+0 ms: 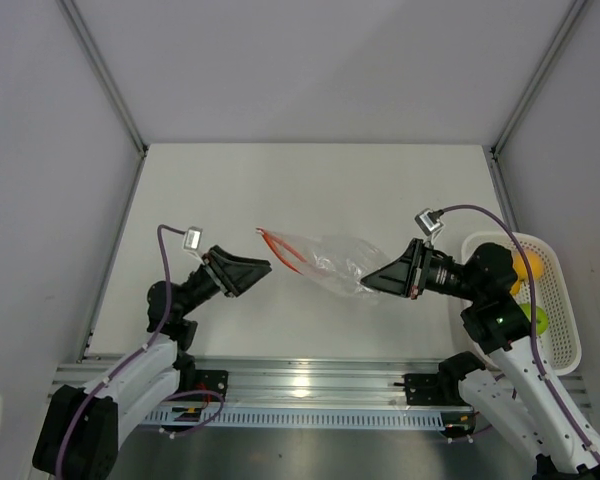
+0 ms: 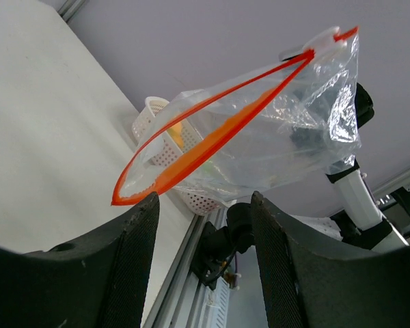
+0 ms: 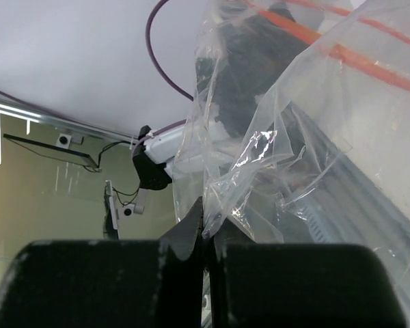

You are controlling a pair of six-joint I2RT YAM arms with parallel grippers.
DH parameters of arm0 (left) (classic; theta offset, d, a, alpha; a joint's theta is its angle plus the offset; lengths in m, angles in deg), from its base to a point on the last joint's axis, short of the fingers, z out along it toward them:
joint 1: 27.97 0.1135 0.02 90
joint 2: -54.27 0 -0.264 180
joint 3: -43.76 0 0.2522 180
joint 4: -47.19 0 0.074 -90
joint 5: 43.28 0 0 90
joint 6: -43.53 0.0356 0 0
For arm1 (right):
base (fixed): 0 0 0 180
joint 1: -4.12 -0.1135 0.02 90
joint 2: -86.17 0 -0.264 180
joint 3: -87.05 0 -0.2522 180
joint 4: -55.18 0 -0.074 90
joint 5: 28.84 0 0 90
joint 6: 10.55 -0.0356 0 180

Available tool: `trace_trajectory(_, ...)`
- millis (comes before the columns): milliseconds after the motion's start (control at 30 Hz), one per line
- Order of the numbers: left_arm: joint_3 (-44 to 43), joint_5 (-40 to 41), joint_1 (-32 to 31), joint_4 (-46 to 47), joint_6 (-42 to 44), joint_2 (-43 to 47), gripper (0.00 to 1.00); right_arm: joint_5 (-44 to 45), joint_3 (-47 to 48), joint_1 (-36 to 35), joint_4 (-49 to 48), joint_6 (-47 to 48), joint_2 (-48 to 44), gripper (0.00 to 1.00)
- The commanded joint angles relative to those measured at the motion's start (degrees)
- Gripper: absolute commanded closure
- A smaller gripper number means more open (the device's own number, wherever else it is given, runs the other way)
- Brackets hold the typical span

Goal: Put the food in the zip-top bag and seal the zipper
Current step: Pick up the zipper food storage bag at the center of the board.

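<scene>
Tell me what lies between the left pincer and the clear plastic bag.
Nothing; the top view shows only bare white table between the left pincer and the orange-red zipper strip of the clear plastic bag.

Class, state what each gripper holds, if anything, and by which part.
Right gripper pinches the zip-top bag by its crumpled end opposite the zipper. Left gripper, open, holds nothing.

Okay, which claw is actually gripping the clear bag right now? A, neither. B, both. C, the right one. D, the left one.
C: the right claw is pinched shut on the zip-top bag, while the left claw stands open near its mouth, gripping nothing.
</scene>
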Motion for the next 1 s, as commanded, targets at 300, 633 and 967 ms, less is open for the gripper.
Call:
trace_trajectory(300, -1.51, -1.67, 0.12, 11.91, 8.23, -3.01, 0.43, -0.6, -0.11, -0.37, -10.03, -12.58, -0.13, 1.0)
trace_trajectory(633, -3.54, -3.16, -3.48, 31.41, 3.14, -14.34, 0.46, 1.16, -0.72, -2.3, -13.02, -15.4, 0.57, 1.0)
trace_trajectory(967, -4.77, -2.64, -8.4, 33.45, 6.3, -14.88, 0.53, 2.22, -2.22, -2.83, -14.78, -16.36, 1.01, 1.0)
